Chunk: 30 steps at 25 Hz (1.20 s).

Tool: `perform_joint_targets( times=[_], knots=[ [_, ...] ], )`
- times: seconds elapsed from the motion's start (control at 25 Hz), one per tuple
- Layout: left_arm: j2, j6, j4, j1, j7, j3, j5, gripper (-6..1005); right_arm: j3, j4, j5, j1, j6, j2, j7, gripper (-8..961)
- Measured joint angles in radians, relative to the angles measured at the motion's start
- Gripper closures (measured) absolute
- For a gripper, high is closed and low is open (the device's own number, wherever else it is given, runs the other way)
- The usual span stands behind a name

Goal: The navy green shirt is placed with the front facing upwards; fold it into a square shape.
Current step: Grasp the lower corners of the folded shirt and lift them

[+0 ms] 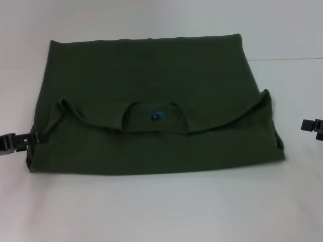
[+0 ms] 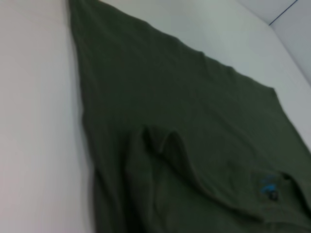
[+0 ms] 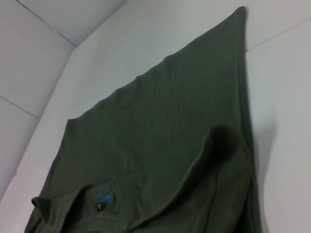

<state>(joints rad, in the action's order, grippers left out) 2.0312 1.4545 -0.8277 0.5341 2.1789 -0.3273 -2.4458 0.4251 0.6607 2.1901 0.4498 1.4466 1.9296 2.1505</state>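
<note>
One garment on the white table (image 1: 161, 212): the navy green shirt (image 1: 151, 70), lying flat and centred, partly folded. Near portion is doubled back over the body, so the collar (image 1: 154, 113) w/ its small blue-black neck label (image 1: 154, 116) sits around the middle of the pile, opening toward the far side. Folded flap's upper edge curves from a raised corner at left to another raised corner at right. Far edge of the shirt runs straight across; near edge is a clean fold line. No chest print visible.

Left gripper (image 1: 15, 140) is low at the left edge of the table, tip touching or just beside the shirt's near-left corner; can't tell how its fingers stand. Right gripper (image 1: 312, 126) sits at the right edge, apart from the cloth, nothing in it; finger state — can't tell either.

Left wrist view: shirt (image 2: 184, 121) spreads away across the table, folded flap w/ a bumped-up corner close by, label (image 2: 268, 187) off to one side. Right wrist view: same cloth (image 3: 170, 126), rounded raised corner of the flap, label (image 3: 103, 200) near the collar.
</note>
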Motion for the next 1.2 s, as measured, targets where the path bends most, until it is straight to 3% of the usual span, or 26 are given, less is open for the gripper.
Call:
perform_joint_targets(
  times=[0.76, 1.2],
  knots=[
    [-0.001, -0.059, 0.081, 0.023, 0.028, -0.021, -0.065, 162, 0.017, -0.003, 0.004, 0.009, -0.008, 0.009, -0.004, 21],
    [0.001, -0.063, 0.081, 0.036, 0.094, -0.102, -0.096, 205, 0.026, -0.007, 0.004, 0.009, -0.013, 0.011, -0.008, 23]
  ],
)
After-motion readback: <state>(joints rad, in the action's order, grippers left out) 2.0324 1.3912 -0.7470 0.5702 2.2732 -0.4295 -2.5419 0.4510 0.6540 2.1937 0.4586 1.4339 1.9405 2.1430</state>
